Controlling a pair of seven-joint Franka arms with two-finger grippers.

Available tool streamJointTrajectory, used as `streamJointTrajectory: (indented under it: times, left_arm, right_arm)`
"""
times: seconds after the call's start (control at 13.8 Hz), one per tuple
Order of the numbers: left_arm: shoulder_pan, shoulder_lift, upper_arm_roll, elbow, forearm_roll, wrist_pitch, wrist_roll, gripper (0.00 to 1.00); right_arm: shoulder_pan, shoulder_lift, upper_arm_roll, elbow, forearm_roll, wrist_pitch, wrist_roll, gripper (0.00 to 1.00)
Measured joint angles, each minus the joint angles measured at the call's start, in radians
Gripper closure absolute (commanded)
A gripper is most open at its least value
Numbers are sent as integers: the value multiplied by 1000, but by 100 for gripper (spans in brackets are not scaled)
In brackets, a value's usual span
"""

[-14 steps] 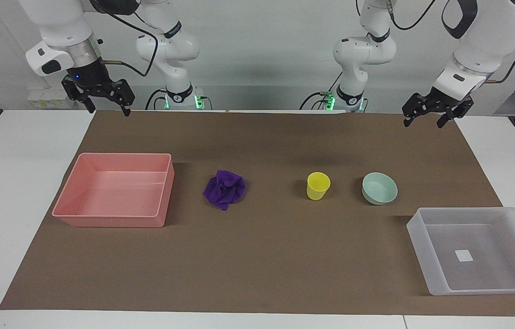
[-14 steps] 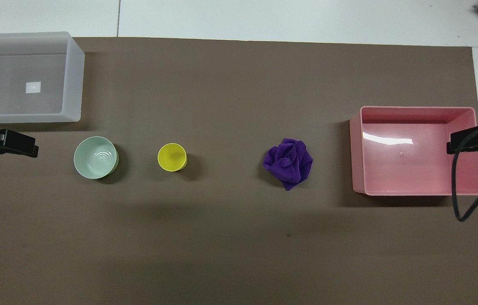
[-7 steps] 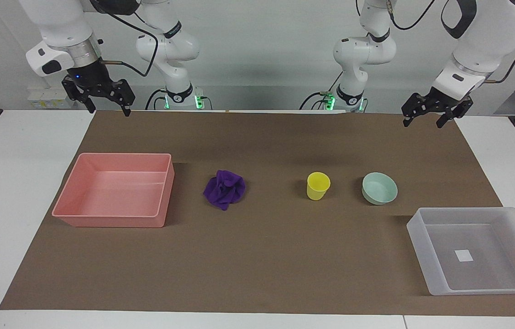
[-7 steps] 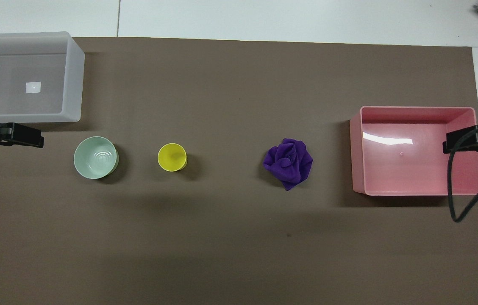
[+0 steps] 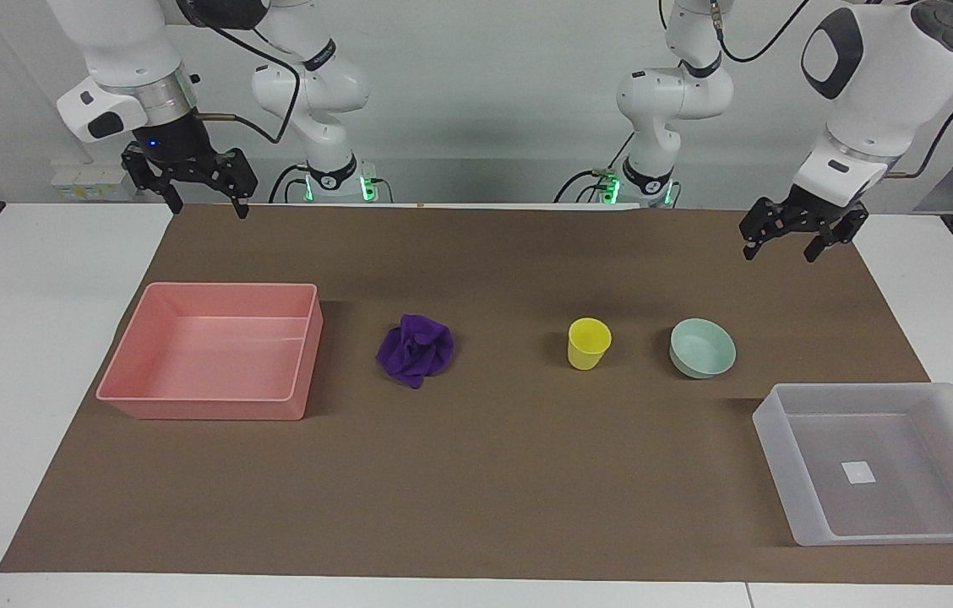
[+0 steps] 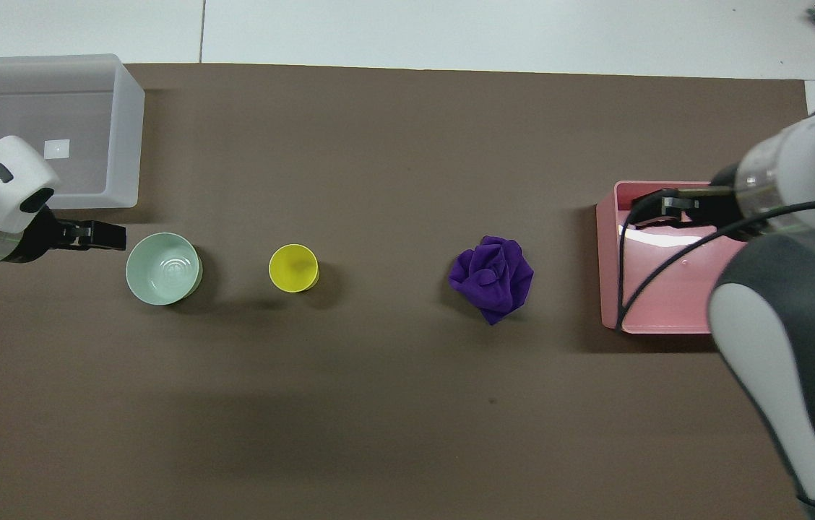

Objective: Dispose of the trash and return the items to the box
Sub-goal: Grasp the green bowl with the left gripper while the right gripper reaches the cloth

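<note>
Facing view shows you two empty containers on a brown-papered surface (image 5: 476, 507): the pink tray (image 5: 215, 350) at the right arm's end, the translucent box (image 5: 882, 463) at the left arm's. Between them sit the purple wad (image 5: 416, 350), yellow cup (image 5: 589, 343) and mint bowl (image 5: 702, 348). Your left gripper (image 5: 779, 242) and right gripper (image 5: 202, 199) hang raised, fingers spread, holding nothing

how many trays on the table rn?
2. The pink tray sits at the right arm's end, beside the purple wad. The translucent box sits at the left arm's end, farther from the robots than the mint bowl. None looks hidden.
</note>
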Motion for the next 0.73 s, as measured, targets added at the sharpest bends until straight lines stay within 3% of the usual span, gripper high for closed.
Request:
streamJointTrajectory:
  times: [0.36, 0.58, 0.65, 0.73]
  left_arm:
    - [26, 73, 0, -135, 0, 239, 0, 0]
    - [26, 87, 0, -211, 0, 341, 0, 0]
    - [26, 97, 0, -227, 0, 360, 0, 10]
    - [26, 107, 0, -237, 0, 374, 0, 31]
  right_arm:
    - [98, 225, 2, -8, 24, 284, 56, 0]
    - [154, 303, 3, -41, 25, 394, 105, 0]
    - [167, 316, 3, -61, 25, 421, 108, 0]
    - [175, 326, 3, -87, 26, 448, 108, 0]
